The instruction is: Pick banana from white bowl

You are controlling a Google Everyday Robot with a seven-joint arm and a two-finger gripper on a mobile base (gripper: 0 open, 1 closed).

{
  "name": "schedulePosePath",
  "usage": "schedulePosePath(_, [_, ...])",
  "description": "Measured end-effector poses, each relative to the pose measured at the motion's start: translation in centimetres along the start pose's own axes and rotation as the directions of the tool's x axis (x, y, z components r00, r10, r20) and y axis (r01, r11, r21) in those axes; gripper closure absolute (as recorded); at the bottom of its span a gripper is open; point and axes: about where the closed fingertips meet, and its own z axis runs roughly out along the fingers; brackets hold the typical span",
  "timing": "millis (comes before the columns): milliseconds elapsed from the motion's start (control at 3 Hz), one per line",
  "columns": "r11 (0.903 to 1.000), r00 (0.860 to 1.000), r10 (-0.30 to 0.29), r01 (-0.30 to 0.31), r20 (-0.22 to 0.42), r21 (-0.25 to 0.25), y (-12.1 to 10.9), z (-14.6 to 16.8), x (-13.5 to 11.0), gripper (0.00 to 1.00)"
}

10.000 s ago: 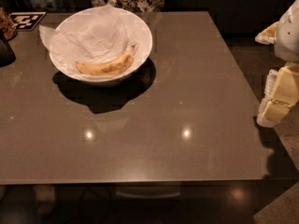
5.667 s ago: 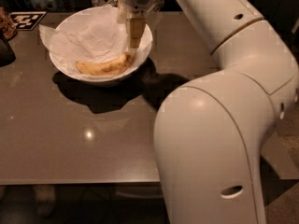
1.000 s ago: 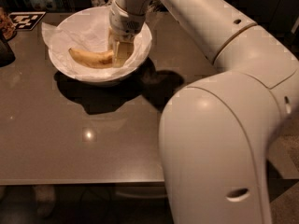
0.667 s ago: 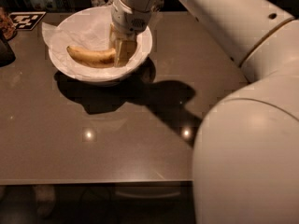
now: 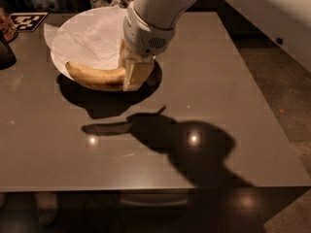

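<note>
The yellow banana hangs level in the air over the front rim of the white bowl, which is lined with crumpled white paper and stands at the far left of the brown table. My gripper comes down from the white arm and is shut on the banana's right end. The banana's left end sticks out free to the left. The banana and arm cast a shadow on the table in front of the bowl. The arm hides the bowl's right side.
A black-and-white marker tag lies at the far left corner. A dark round object and a brown item sit at the left edge. The table's right edge borders a speckled floor.
The gripper has risen out of the bowl with the banana in it and come toward the front rim. The arm's shadow has spread over the table.
</note>
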Motion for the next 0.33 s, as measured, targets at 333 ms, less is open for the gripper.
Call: schedulePosePath(333, [1.0,1.0,0.002,-0.002,-0.003,-0.004,0.31,0.16,0.1,1.0])
